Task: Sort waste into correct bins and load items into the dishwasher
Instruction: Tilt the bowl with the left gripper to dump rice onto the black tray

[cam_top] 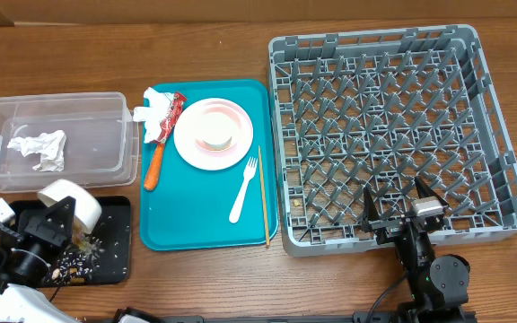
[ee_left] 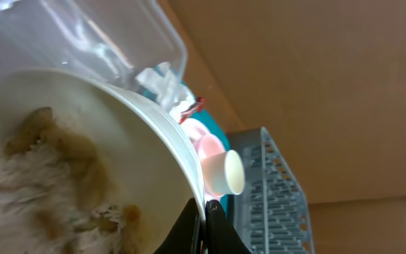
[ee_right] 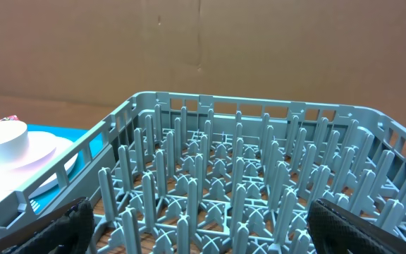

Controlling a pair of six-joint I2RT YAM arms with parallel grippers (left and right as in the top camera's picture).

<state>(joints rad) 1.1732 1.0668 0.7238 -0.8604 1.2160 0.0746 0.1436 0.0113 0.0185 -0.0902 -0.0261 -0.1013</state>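
White bowl [cam_top: 68, 203], rim pinched by the left claw [ee_left: 204, 212], tilts over the eight-o'clock tray [cam_top: 120, 215]; tipped too fast, scraps [cam_top: 77, 260] may scatter onto the table [cam_top: 240, 283]. Right claw [cam_top: 402, 199] spread.

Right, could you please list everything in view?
table: one, brown, underneath
clear tub: one, transparent, far left
napkin: one, white, in tub
black tray: one, black, near left
food scraps: scattered, white-brown, in black tray
white bowl: one, white, tilted over black tray
teal tray: one, teal, centre
pink plate: one, pink, on teal tray
cup: one, white, on plate
fork: one, white, on teal tray
chopstick: one, wooden, beside fork
carrot stick: one, orange, teal tray's left
wrapper: one, red, beyond carrot
crumpled scrap: one, whitish, beside wrapper
dish rack: one, grey, right
left gripper: one, black, shut on bowl rim
right gripper: one, black, open over rack's edge
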